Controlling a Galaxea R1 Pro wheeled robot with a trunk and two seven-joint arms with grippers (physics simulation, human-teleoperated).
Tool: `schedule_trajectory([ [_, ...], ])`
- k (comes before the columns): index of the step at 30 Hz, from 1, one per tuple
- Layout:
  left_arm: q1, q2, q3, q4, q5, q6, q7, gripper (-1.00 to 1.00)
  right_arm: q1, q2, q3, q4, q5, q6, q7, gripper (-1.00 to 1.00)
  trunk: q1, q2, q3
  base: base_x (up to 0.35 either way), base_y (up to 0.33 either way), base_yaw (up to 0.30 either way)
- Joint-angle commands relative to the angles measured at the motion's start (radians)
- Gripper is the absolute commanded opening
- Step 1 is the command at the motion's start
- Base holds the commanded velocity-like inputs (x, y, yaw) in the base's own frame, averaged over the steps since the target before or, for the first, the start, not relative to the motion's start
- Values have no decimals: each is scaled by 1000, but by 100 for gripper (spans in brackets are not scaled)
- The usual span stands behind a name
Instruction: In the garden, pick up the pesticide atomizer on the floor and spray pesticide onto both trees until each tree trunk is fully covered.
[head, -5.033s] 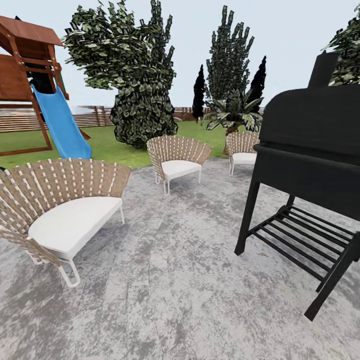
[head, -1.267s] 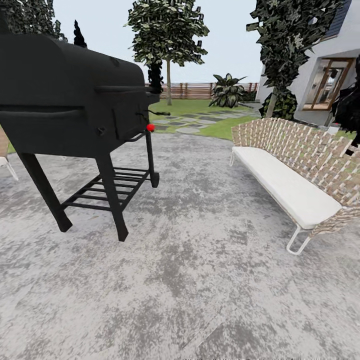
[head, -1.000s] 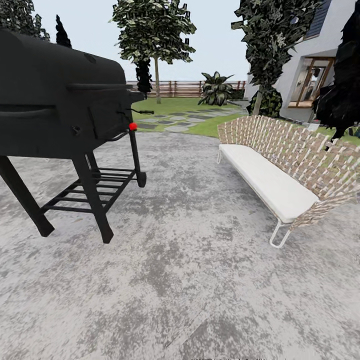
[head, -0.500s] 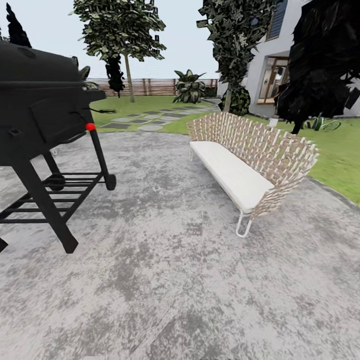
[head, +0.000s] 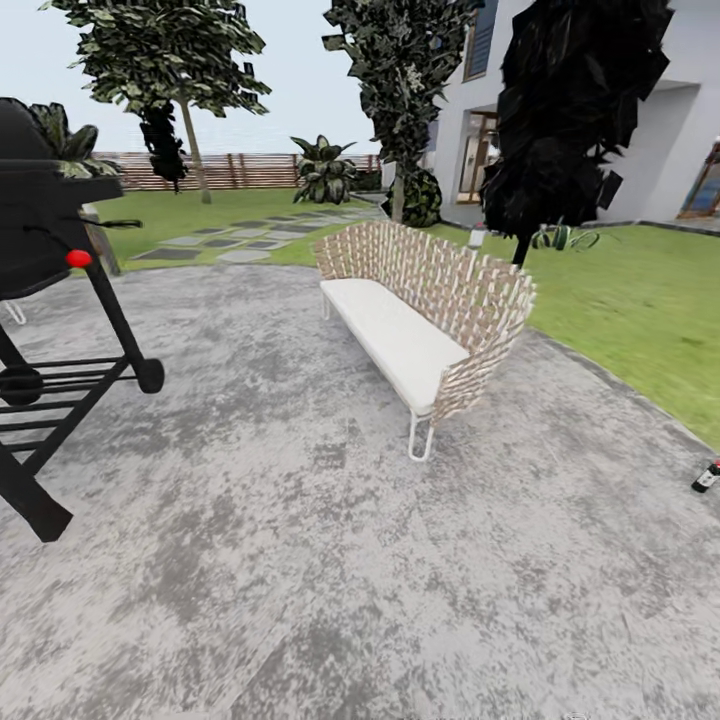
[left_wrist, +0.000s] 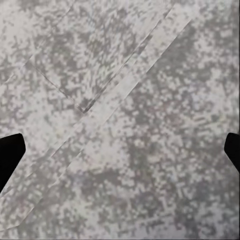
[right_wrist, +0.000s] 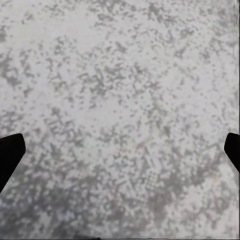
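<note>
— Grippers first: how do they stand?
— Left gripper (left_wrist: 120, 150) has its dark fingertips (left_wrist: 10, 155) spread wide with nothing between, over mottled grey paving (left_wrist: 130, 100). Right gripper (right_wrist: 120, 150) is spread the same way over that paving.
— And the task's things?
— One tree (head: 165, 50) rises far off on the lawn (head: 240, 215), its thin trunk (head: 195, 160) before the slat fence (head: 240, 170); a second tree (head: 400, 60) stands behind the woven sofa (head: 420, 310), by the house (head: 600, 120).
— The atomizer?
— Cannot tell. A small bottle (head: 706, 476) stands at the patio's right edge. A black grill (head: 50, 300) is at the left.
</note>
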Motion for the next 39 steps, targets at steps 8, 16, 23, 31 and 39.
schedule_trajectory([
  [8,0,1,2,0,2,-3,0,100,-1,0,-1,2,-1,-4,1,100,0,0,-1,96,-271,-298],
  [16,0,1,2,0,3,-3,0,100,-1,0,-1,1,-1,-4,1,100,0,0,-2,174,-259,-298],
  [23,0,1,2,0,3,-3,0,100,-1,0,-1,0,-2,-4,2,100,0,0,-4,182,-251,-292],
  [31,0,1,2,0,3,-3,0,100,-1,0,-1,3,-1,-4,2,100,0,0,-4,187,-245,-299],
  [39,0,1,2,0,3,-3,0,100,-1,0,-1,4,-1,-4,2,100,0,0,-4,230,-206,-300],
])
